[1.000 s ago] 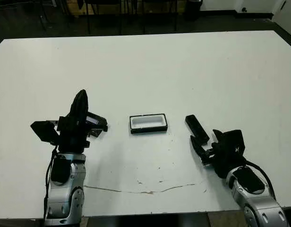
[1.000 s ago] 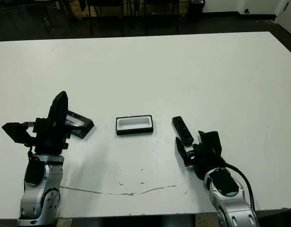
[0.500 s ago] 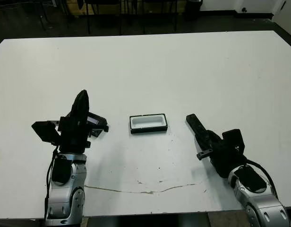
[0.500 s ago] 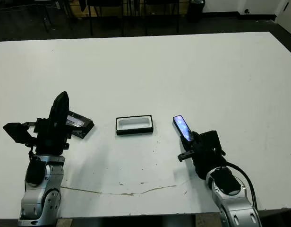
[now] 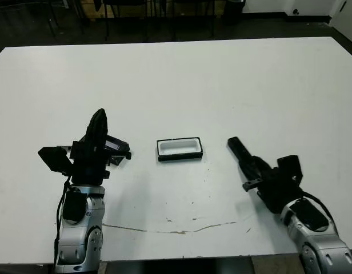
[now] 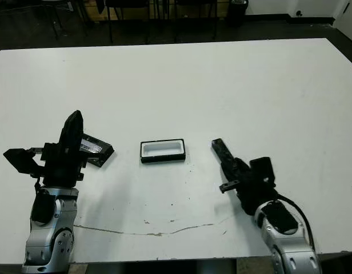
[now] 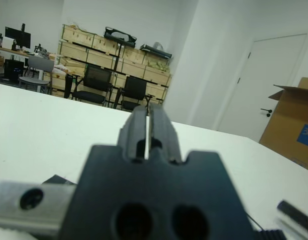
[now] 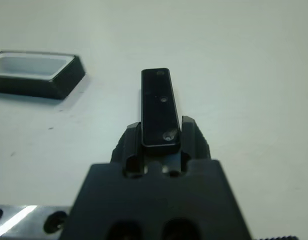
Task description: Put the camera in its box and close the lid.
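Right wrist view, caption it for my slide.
Right hand grips the slim black camera bar; white-lined black box sits open nearby.

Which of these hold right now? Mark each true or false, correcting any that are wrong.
1. The slim black bar camera sits between the right hand's fingers. True.
2. The shallow white-lined black box already holds the camera. False: it is empty.
3. The flat black lid with the shiny panel covers the box. False: it lies apart, beside the left hand.
4. The left hand's fingers are closed together, holding nothing. True.
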